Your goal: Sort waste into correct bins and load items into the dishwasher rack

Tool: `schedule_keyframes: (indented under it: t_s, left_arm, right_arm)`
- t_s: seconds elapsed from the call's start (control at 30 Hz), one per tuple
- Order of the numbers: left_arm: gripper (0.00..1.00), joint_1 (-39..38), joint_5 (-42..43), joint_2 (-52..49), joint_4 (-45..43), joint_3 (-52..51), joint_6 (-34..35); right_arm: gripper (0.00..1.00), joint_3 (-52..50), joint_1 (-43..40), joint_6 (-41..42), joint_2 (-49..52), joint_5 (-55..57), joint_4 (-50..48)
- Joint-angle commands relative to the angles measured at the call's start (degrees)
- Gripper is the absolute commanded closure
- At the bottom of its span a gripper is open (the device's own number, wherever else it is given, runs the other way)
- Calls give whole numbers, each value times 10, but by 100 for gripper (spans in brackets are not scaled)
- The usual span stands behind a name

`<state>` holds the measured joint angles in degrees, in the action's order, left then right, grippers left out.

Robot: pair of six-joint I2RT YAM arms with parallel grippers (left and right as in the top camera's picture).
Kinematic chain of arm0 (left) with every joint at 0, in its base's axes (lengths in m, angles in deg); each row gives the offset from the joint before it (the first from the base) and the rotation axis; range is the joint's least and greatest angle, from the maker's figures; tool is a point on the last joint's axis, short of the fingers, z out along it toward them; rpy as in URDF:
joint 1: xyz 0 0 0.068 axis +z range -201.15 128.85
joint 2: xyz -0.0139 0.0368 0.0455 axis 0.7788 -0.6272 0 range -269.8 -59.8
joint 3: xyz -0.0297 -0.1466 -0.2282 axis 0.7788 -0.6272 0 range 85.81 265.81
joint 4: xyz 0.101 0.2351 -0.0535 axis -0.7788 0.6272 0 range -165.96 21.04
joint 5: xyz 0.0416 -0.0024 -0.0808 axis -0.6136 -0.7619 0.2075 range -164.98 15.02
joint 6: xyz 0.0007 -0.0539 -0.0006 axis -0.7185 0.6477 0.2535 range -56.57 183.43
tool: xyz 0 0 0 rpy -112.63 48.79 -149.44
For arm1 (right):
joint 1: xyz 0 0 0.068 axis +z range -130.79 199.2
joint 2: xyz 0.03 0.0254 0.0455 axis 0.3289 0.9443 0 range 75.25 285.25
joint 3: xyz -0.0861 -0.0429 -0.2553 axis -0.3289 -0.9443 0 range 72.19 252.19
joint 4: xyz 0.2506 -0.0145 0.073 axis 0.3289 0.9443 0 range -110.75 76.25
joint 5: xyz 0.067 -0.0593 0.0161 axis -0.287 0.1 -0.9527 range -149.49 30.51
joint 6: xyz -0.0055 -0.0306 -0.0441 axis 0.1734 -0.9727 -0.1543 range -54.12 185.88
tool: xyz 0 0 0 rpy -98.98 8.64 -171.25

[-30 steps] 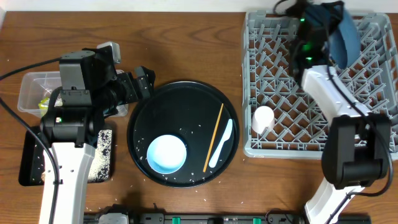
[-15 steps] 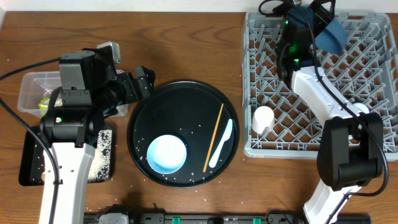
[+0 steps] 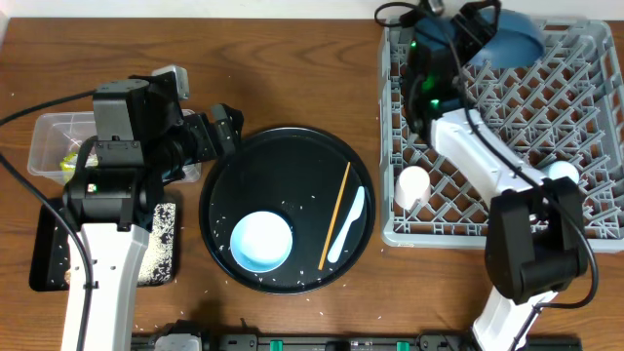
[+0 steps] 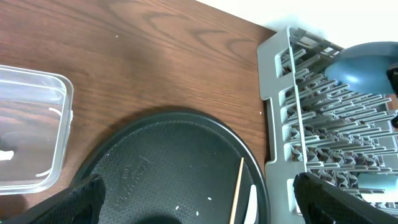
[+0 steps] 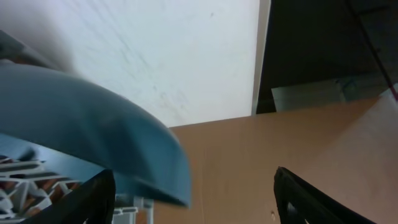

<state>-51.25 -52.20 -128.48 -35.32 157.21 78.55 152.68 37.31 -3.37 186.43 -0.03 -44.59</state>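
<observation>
The right gripper has opened and let go of the dark blue plate. The plate now leans at the back edge of the dishwasher rack, further left and back than a second ago. The right arm has swung left along the rack's back, uncovering a pale cup.

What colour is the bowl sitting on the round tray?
Pale blue. The bowl shows best in the overhead view.
</observation>
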Motion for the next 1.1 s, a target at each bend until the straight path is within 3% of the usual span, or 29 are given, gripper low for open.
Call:
schedule_keyframes:
  t_s: [0.0, 0.37, 0.4, 0.5, 0.53, 0.6, 0.8, 1.07]
  left_arm:
    - [2, 2, 5, 2, 0, 15, -3]
    - [2, 2, 5, 2, 0, 15, -3]
    - [2, 2, 5, 2, 0, 15, -3]
    - [2, 2, 5, 2, 0, 15, -3]
    - [2, 2, 5, 2, 0, 15, -3]
    - [2, 2, 5, 2, 0, 15, -3]
    - [2, 2, 5, 2, 0, 15, -3]
    - [2, 2, 5, 2, 0, 15, -3]
  right_arm:
    - [27, -1, 24, 15, 0, 44, -8]
    - [27, -1, 52, 11, -9, 127, -150]
    - [32, -1, 52, 7, -11, 139, -172]
    - [66, 1, 51, -26, -19, 189, -263]
    - [73, 1, 49, -40, -24, 204, -289]
    - [75, 1, 46, -64, -38, 223, -321]
    - [65, 25, 35, -69, -98, 230, -292]
    - [29, 211, 19, -55, -128, 222, -121]
